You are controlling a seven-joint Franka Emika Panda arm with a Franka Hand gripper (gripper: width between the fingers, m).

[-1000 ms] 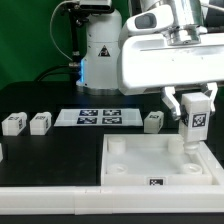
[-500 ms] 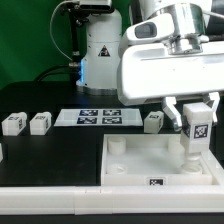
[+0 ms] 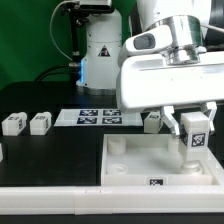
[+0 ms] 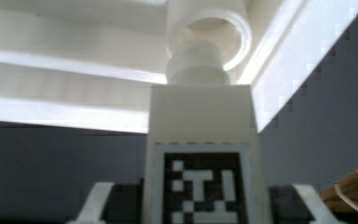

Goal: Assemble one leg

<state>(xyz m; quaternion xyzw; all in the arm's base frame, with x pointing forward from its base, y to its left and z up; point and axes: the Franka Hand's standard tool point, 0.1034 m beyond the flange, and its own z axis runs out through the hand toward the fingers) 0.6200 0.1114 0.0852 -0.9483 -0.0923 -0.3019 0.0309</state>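
Pincer (image 3: 197, 126) clamped on leg (image 3: 196, 149) above tabletop (image 3: 125, 160) corner; spare leg (image 3: 153, 121) near.

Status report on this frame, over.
Tool shut on leg, upright. Leg's end at corner hole of tabletop; seating unclear. Nothing in the way.

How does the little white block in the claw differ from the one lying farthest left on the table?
The held leg is clamped in the gripper; the leftmost leg lies free. The held leg stands upright over the tray's corner; the leftmost leg rests low on the black table. Both are small, white, tagged.
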